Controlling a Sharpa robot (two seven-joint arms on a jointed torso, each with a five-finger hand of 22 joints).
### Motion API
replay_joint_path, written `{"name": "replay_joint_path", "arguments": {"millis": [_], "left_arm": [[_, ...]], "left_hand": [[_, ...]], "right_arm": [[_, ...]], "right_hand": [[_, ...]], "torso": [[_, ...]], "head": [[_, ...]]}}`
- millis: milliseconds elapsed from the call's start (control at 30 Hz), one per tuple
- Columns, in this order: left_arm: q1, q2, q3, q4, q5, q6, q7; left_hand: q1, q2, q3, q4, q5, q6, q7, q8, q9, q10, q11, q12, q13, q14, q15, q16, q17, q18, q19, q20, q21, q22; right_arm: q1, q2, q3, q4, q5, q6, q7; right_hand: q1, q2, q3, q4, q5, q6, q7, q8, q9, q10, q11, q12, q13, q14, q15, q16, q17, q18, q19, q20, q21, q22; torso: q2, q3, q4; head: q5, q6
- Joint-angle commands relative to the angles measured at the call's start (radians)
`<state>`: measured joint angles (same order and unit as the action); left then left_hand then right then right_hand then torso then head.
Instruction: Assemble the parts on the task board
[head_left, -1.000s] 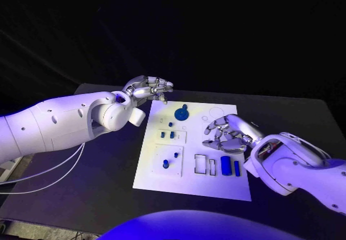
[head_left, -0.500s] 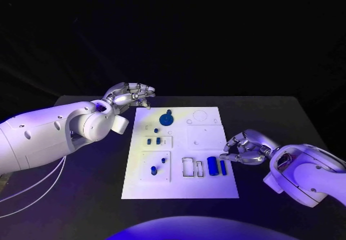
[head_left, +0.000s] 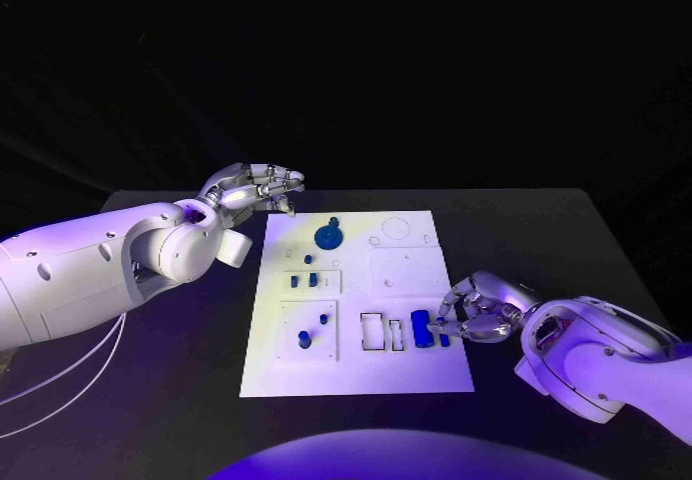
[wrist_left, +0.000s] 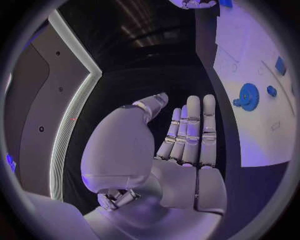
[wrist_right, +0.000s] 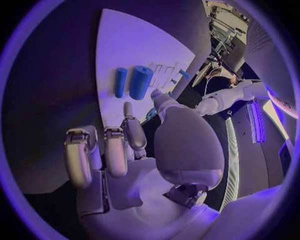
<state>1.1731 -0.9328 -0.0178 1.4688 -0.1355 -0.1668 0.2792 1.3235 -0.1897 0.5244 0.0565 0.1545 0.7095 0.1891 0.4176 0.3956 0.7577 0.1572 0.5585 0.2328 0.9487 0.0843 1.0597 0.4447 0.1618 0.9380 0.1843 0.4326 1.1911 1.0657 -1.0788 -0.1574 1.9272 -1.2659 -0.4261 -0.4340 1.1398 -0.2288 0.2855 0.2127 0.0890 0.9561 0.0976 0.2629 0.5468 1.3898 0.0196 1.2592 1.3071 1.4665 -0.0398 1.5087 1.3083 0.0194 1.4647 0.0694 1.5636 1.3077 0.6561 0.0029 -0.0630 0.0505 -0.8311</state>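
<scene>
The left hand (head_left: 257, 188) hovers over the tabletop (head_left: 173, 370) just off the far left corner of the task board (head_left: 361, 375); its fingers (wrist_left: 190, 130) are extended side by side with the thumb apart, and it holds nothing. On the task board, going left to right, small blue parts stand in the left column: two short pegs (head_left: 304, 282) in an oblong plate and a further pair (head_left: 309, 334) in the plate nearer the near edge. A blue gear (head_left: 329, 238) sits near the far edge. Along the near half, two rectangular slots (head_left: 384, 332) are vacant, and beside them a thick blue cylinder (head_left: 421, 329) and a thinner blue bar (head_left: 443, 338) lie flat. The outlined positions toward the far right corner appear unfilled. The right hand (head_left: 480, 308) is at the right edge of the task board, just beside the blue bar; its fingers (wrist_right: 115, 150) are curled and it grips nothing visible. Judgement: assembly is partial; the cylinder, bar and vacant slots remain.
</scene>
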Motion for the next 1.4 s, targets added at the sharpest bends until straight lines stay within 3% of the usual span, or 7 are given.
{"name": "replay_joint_path", "arguments": {"millis": [33, 300, 467, 633, 1000, 1233, 1400], "left_arm": [[0.001, 0.002, 0.001, 0.002, 0.008, 0.027, 0.012], [0.001, 0.000, 0.001, 0.003, 0.008, 0.032, 0.011], [0.001, -0.002, 0.001, 0.005, 0.008, 0.032, 0.011], [0.001, -0.005, 0.001, 0.006, 0.008, 0.032, 0.011], [0.001, -0.006, 0.001, 0.008, 0.008, 0.032, 0.009], [0.001, -0.008, 0.001, 0.009, 0.009, 0.031, 0.007], [0.001, -0.008, 0.001, 0.009, 0.010, 0.027, 0.001]], "left_hand": [[-0.008, 0.002, -0.005, 0.000, 0.002, -0.005, 0.021, 0.004, 0.001, -0.006, -0.001, 0.003, -0.002, -0.006, 0.001, -0.004, 0.001, 0.018, -0.004, 0.005, -0.005, -0.001], [-0.008, 0.002, -0.005, 0.000, 0.003, -0.005, 0.021, 0.004, 0.001, -0.007, -0.001, 0.003, -0.002, -0.006, 0.001, -0.004, 0.001, 0.018, -0.005, 0.005, -0.006, -0.001], [-0.007, 0.003, -0.005, -0.002, 0.005, -0.003, 0.021, 0.007, 0.002, -0.009, -0.001, 0.004, -0.002, -0.008, 0.001, -0.004, 0.001, 0.018, -0.005, 0.005, -0.006, -0.002], [-0.007, 0.003, -0.005, -0.002, 0.005, -0.003, 0.021, 0.007, 0.002, -0.010, -0.001, 0.004, -0.002, -0.008, 0.001, -0.004, 0.001, 0.018, -0.005, 0.005, -0.006, -0.002], [-0.008, 0.003, -0.005, -0.002, 0.006, -0.004, 0.021, 0.007, 0.001, -0.010, -0.001, 0.004, -0.003, -0.008, 0.001, -0.004, 0.001, 0.018, -0.005, 0.005, -0.007, -0.003], [-0.011, 0.005, -0.006, 0.000, 0.006, -0.004, 0.022, 0.009, 0.001, -0.012, 0.000, 0.006, -0.003, -0.008, 0.002, -0.004, 0.002, 0.018, -0.006, 0.005, -0.007, -0.003], [-0.016, 0.010, -0.006, 0.003, 0.008, -0.007, 0.022, 0.009, 0.000, -0.013, 0.000, 0.008, -0.003, -0.008, 0.002, -0.003, 0.002, 0.018, -0.006, 0.006, -0.008, -0.004]], "right_arm": [[-0.003, 0.011, 0.000, -0.001, -0.068, 0.012, -0.031], [-0.015, 0.044, -0.001, -0.020, -0.084, 0.025, -0.044], [-0.033, 0.077, -0.002, -0.041, -0.119, 0.034, -0.089], [-0.040, 0.097, -0.002, -0.058, -0.143, 0.043, -0.117], [-0.052, 0.130, -0.002, -0.075, -0.156, 0.051, -0.136], [-0.055, 0.135, -0.001, -0.073, -0.149, 0.006, -0.136], [-0.055, 0.129, -0.001, -0.057, -0.108, -0.063, -0.106]], "right_hand": [[0.009, 0.006, -0.008, 0.000, 0.007, 0.006, -0.002, 0.002, 0.001, 0.008, -0.001, 0.008, 0.006, 0.078, -0.008, 0.007, 0.138, -0.019, 0.106, -0.008, 0.006, 0.263], [0.012, 0.008, -0.011, 0.004, 0.008, 0.008, -0.002, 0.004, 0.002, 0.009, -0.001, 0.009, 0.007, 0.079, -0.008, 0.010, 0.144, -0.019, 0.106, -0.008, 0.007, 0.263], [0.016, 0.013, -0.015, 0.012, 0.014, 0.010, -0.003, 0.005, 0.003, 0.008, -0.002, 0.008, 0.007, 0.080, -0.008, 0.011, 0.148, -0.019, 0.106, -0.008, 0.007, 0.263], [0.015, 0.015, -0.019, 0.019, 0.016, 0.012, -0.003, 0.005, 0.004, 0.008, -0.002, 0.008, 0.008, 0.080, -0.008, 0.012, 0.149, -0.019, 0.106, -0.008, 0.007, 0.263], [0.015, 0.012, -0.032, 0.033, 0.014, 0.022, -0.006, 0.010, 0.006, 0.013, -0.004, 0.015, 0.015, 0.081, -0.010, 0.014, 0.154, -0.019, 0.106, -0.009, 0.007, 0.263], [0.060, 0.028, -0.018, 0.040, 0.038, 0.057, -0.018, 0.023, 0.011, 0.036, -0.015, 0.049, 0.045, 0.085, -0.018, 0.023, 0.172, -0.019, 0.106, -0.015, 0.007, 0.263], [0.110, 0.042, 0.035, 0.028, 0.064, 0.102, -0.039, 0.039, 0.020, 0.072, -0.033, 0.105, 0.093, 0.088, -0.033, 0.029, 0.186, -0.019, 0.106, -0.028, 0.007, 0.263]], "torso": [[0.000, -0.0008, 0.0002], [0.001, -0.0003, -0.0005], [0.001, 0.0017, 0.0003], [0.001, 0.0000, -0.0002], [0.001, 0.0004, -0.0002], [0.000, 0.0000, -0.0016], [0.000, 0.0007, -0.0014]], "head": [[-0.004, 0.000], [0.002, -0.004], [0.001, 0.001], [0.005, -0.001], [0.007, -0.006], [0.008, -0.008], [0.010, -0.009]]}}
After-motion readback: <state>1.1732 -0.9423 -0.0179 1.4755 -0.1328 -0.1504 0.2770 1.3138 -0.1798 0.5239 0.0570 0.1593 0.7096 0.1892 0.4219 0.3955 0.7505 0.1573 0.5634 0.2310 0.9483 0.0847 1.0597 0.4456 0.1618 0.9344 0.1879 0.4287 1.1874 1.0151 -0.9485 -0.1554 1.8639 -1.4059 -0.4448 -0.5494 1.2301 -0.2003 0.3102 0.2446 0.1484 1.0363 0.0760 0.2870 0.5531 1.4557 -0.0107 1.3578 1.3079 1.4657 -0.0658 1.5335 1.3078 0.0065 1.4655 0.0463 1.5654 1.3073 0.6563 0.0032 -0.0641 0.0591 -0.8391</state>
